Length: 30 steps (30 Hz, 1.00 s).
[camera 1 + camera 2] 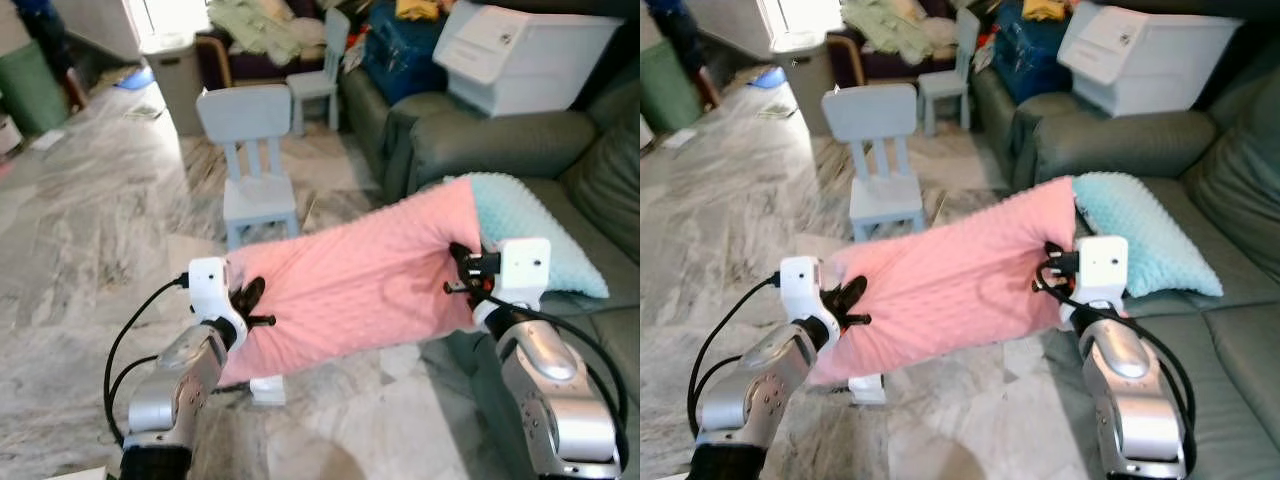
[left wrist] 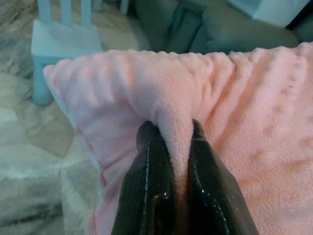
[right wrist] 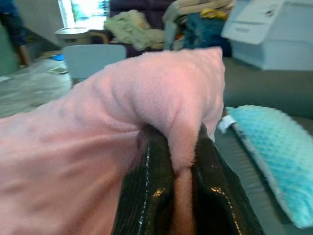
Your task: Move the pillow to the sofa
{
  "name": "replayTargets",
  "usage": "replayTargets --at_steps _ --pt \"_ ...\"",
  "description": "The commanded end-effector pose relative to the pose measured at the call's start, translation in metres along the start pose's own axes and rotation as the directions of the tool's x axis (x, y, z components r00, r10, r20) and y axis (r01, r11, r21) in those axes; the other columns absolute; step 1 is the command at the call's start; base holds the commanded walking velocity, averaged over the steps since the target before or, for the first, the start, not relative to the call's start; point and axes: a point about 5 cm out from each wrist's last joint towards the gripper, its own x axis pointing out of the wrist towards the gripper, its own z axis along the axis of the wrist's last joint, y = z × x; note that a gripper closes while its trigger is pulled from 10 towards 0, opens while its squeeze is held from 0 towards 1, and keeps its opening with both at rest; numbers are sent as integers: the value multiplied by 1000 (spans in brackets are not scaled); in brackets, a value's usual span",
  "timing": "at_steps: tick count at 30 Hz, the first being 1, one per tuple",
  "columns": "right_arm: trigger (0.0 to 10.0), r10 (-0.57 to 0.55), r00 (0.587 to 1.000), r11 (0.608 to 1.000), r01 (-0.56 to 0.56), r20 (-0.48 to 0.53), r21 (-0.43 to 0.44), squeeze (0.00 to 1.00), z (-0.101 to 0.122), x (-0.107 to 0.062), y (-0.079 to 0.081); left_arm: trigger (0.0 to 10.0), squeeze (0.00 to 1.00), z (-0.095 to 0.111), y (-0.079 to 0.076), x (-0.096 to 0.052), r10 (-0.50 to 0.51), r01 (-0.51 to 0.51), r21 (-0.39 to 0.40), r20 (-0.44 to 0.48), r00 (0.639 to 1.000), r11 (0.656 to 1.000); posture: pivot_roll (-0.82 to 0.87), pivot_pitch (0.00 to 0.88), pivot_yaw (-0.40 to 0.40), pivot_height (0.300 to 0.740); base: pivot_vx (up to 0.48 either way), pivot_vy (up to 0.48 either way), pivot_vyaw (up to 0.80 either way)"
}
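one pink pillow (image 1: pixel 360 285) pinched by left gripper (image 1: pixel 252 302) and right gripper (image 1: pixel 462 270), one teal pillow (image 1: pixel 530 225) on sofa (image 1: pixel 480 140), two blue chairs (image 1: pixel 255 165)

Fuzzy dimpled plush pink pillow (image 1: pixel 360 285); glossy black pincer fingers (image 2: pixel 151 196); veined marble floor (image 1: pixel 90 230).

1. Grey sofa seat (image 1: pixel 560 195) lies ahead on the right; a teal pillow (image 1: pixel 535 225) lies on it by the armrest.
2. A white bin (image 1: pixel 525 50) sits on the far sofa seat.
3. A small blue chair (image 1: pixel 255 165) stands just behind the held pink pillow (image 1: pixel 355 285).
4. Open marble floor (image 1: pixel 90 240) lies on the left.
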Motion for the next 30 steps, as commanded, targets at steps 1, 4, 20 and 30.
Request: replayTargets --at_steps 1,4,20,30 --pt "10000 28 999 1000 -28 47 7 0 10 3 9 10000 0 4 14 -4 44 -44 28 6 999 999 -79 0 58 740 0 480 0" --pt "10000 23 999 1000 -24 46 6 0 10 3 9 10000 0 5 14 -4 42 -43 36 15 999 998 -79 0 60 740 0 320 0" --pt "10000 11 999 1000 -11 40 2 0 10 3 7 10000 0 25 20 4 23 -31 96 84 996 995 -82 0 60 740 0 0 -179" --pt "10000 11 999 1000 -11 41 -4 0 11 3 6 10000 0 29 24 7 17 -21 33 105 994 999 -90 0 60 740 58 0 -800"
